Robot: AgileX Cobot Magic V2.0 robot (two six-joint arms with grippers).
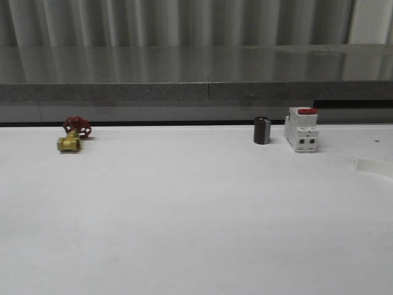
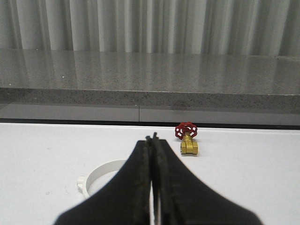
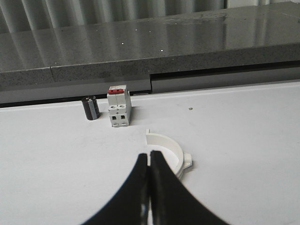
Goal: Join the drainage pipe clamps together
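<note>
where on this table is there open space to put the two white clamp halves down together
The widest bare stretch of white table lies between the brass valve with a red handwheel and the small dark cylinder. It is crowded where the cylinder stands beside the white boxy switch with a red top, with one white half-ring clamp close by.

I count two white pipe clamp halves, one by my left arm, one by my right; one brass valve; one dark cylinder; one switch.
</note>
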